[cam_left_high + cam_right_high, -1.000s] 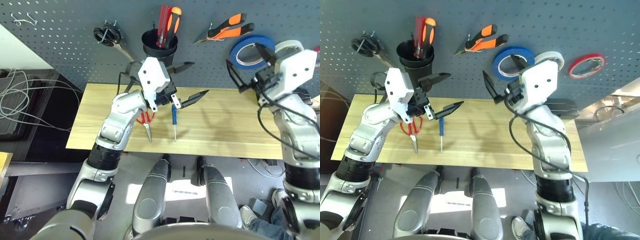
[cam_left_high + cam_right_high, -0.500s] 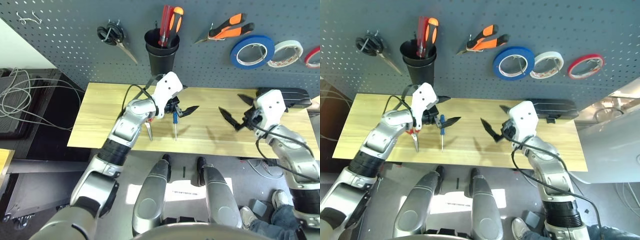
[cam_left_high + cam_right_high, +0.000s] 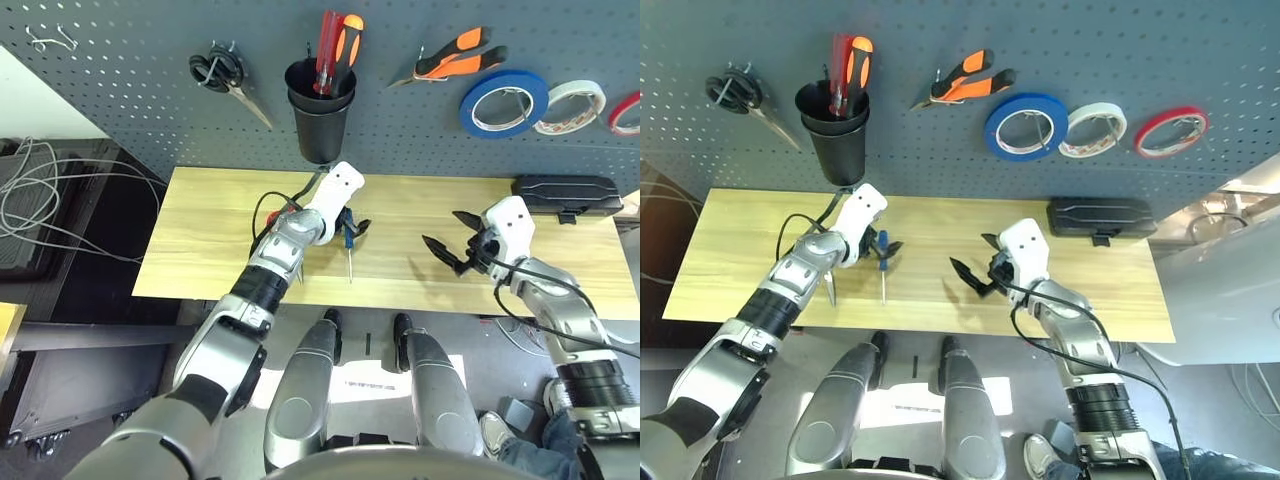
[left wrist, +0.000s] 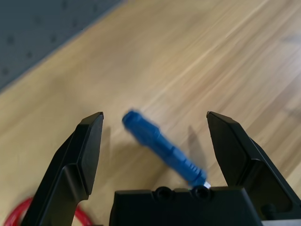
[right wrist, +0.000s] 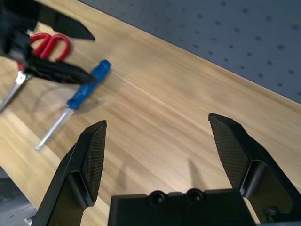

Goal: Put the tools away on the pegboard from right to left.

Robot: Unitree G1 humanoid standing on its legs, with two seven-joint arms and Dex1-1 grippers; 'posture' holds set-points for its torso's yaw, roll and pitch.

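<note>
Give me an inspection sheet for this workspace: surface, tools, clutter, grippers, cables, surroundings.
Surface: light wooden table, mostly bare.
Job's things: blue tape roll and pliers on the pegboard; screwdriver and red-handled scissors on the table.
Clutter: black case at the table's right rear.
Grippers: left gripper open above the screwdriver, right gripper open over bare wood; both empty.
Cables: black ones along both forearms; pale ones bunched left of the table.
Surroundings: someone's shoe on the floor, beyond the table's near edge.
</note>
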